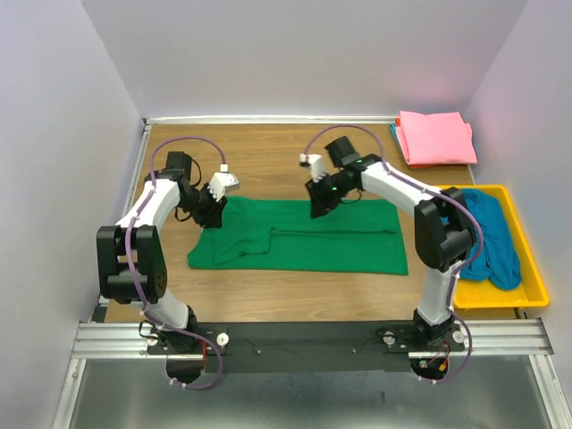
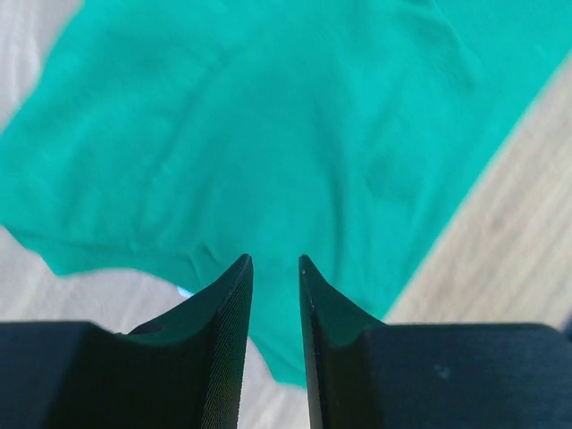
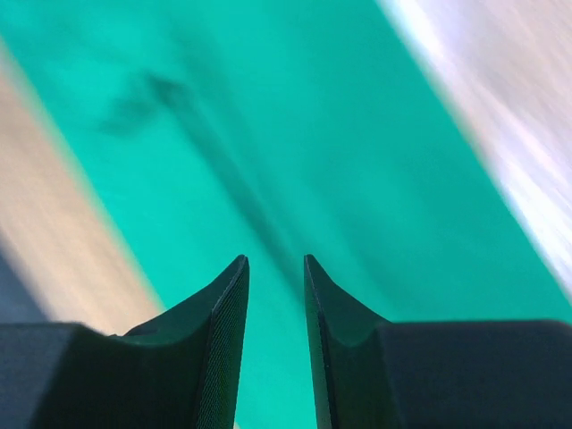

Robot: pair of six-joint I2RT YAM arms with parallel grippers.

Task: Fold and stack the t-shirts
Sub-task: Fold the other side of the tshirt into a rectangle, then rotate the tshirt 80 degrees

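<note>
Lying flat at mid-frame, your green t-shirt runs lengthwise left to right on the tabletop. Your left gripper hovers over its upper left corner and your right gripper over its upper edge, both slightly apart and empty.

A plain dark green t-shirt is shown against a light brown wood-grain table. A solid pink t-shirt, a solid teal-blue t-shirt and a bright yellow tray are also seen.
</note>
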